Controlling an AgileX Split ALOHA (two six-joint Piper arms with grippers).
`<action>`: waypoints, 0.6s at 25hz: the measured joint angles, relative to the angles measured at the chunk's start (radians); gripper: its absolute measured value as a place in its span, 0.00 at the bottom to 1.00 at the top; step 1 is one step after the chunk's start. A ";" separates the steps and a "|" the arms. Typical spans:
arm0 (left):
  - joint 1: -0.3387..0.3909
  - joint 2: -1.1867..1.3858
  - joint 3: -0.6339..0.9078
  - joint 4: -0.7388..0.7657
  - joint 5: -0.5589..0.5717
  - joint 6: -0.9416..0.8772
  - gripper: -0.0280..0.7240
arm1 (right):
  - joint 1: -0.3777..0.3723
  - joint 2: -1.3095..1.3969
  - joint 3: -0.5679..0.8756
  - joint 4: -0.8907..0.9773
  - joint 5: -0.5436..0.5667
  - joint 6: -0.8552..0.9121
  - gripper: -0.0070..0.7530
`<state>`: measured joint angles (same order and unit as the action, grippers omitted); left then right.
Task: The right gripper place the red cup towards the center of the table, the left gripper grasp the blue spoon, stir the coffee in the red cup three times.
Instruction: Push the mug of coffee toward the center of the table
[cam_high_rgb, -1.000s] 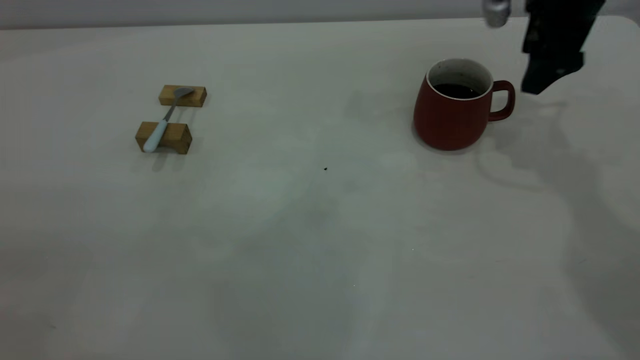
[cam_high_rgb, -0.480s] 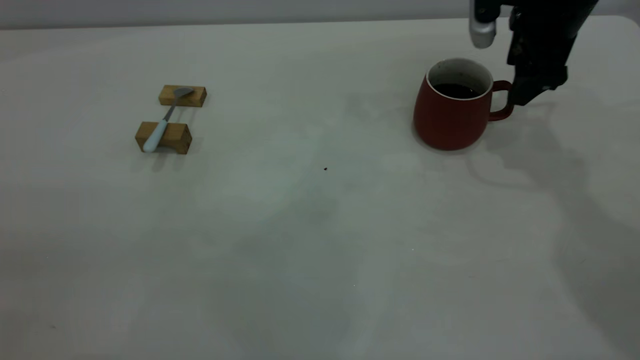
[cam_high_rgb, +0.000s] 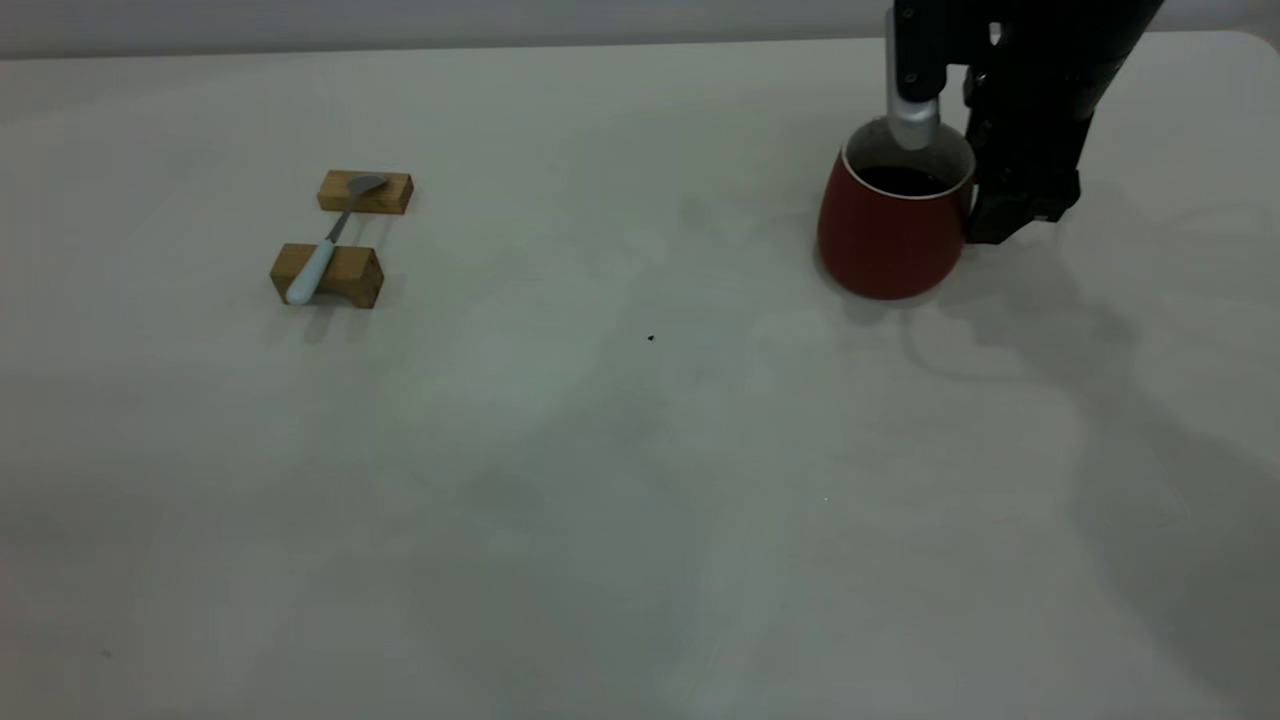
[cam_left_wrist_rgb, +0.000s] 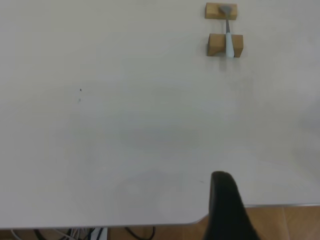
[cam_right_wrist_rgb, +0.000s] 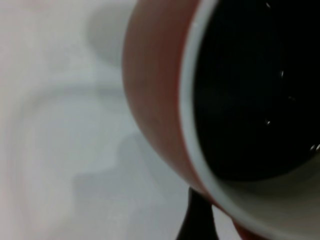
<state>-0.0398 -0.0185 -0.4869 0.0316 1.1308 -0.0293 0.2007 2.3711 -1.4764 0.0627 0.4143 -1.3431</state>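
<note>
- right gripper (cam_high_rgb: 1000, 215): at the handle side of the red cup (cam_high_rgb: 885, 235), handle hidden; grip cannot be told
- coffee (cam_high_rgb: 900, 180): inside cup (table (cam_high_rgb: 640, 480), right far area)
- blue spoon (cam_high_rgb: 325, 245): across two wooden blocks (cam_high_rgb: 340, 270), left
- left gripper (cam_left_wrist_rgb: 227, 210): over the table's edge, well apart from the spoon; state unclear

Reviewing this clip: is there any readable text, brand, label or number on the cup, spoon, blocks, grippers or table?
None: no text, brand, number or sign shows in any view.
The red cup, blue spoon, wooden blocks, table and right gripper are all plain and unmarked.
</note>
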 joint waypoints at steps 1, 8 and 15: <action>0.000 0.000 0.000 0.000 0.000 0.000 0.72 | 0.002 0.000 0.000 0.003 0.000 -0.001 0.88; 0.000 -0.001 0.000 0.000 0.000 0.000 0.72 | 0.032 0.001 0.000 0.047 -0.006 -0.001 0.86; 0.000 -0.001 0.000 0.000 0.000 0.000 0.72 | 0.075 0.001 0.000 0.095 -0.017 -0.001 0.85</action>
<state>-0.0398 -0.0192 -0.4869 0.0316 1.1308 -0.0293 0.2753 2.3722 -1.4764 0.1581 0.3972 -1.3438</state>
